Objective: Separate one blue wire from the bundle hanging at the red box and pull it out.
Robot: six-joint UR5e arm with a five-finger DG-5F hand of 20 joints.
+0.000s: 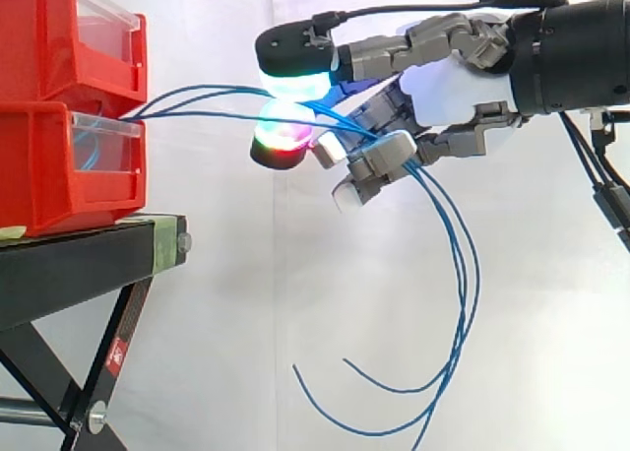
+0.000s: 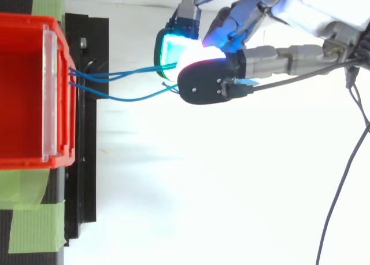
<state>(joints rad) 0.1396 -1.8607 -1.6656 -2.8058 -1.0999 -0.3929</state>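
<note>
Glowing fingertips [image 1: 295, 82] of the hand [image 1: 453, 92] pinch the blue wires [image 2: 124, 75], which run slack from the red bins [image 1: 59, 175] and dangle below.

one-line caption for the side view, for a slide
Robot hand gripping blue wires that run from the red bins, loose ends hanging below.

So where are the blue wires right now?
In the side view the blue wires run from the red bins on the left, pass between the curled fingers of the hand mid-frame, then hang in loops below it.
</note>
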